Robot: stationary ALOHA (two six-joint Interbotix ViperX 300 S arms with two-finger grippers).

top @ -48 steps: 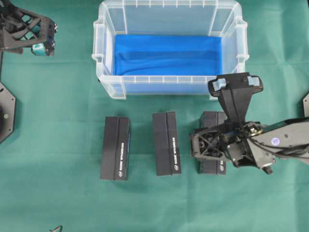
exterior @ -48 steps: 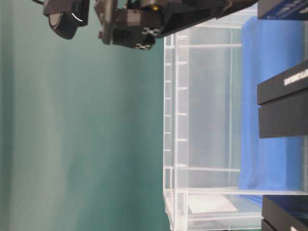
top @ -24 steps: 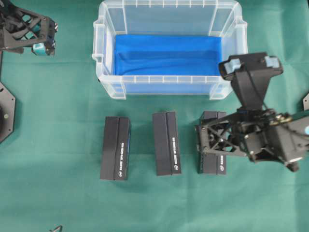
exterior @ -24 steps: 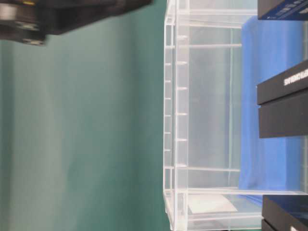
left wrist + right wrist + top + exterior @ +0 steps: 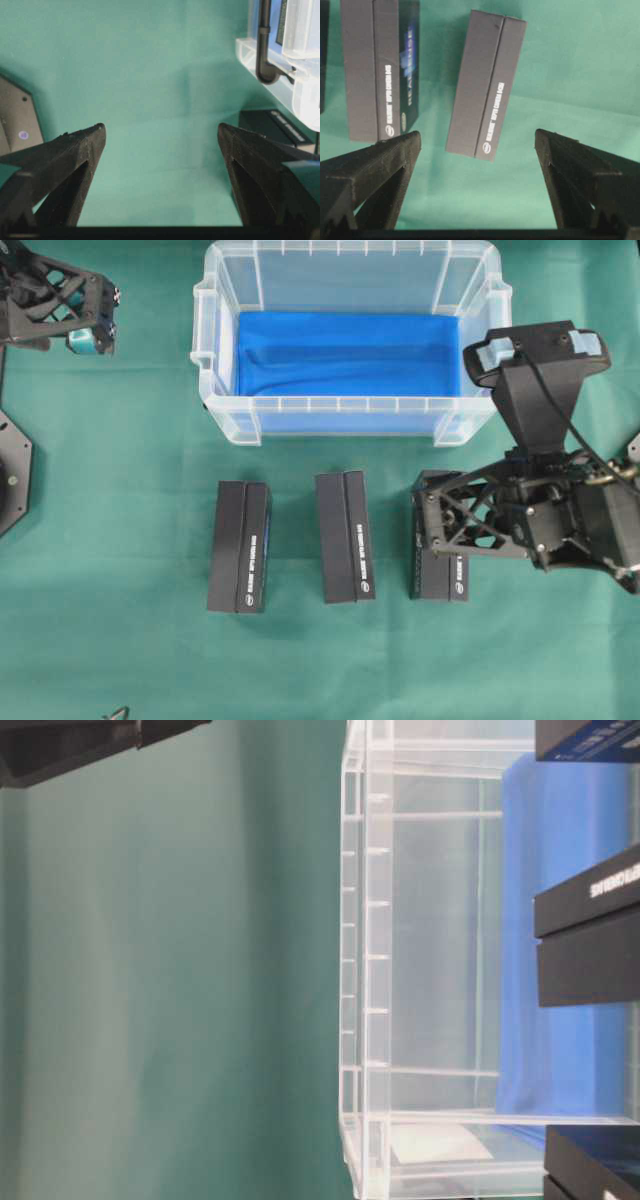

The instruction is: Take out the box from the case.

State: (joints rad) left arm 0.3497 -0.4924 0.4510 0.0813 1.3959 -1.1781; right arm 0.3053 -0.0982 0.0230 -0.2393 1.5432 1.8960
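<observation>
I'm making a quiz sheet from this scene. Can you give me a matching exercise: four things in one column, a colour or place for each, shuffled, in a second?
Things:
1. case
2. lining
3. left gripper
4. table cloth

Descriptions:
A. green
B. blue
C. top left corner of the overhead view
D. clear plastic

Pairs: 1-D, 2-B, 3-C, 4-A
</observation>
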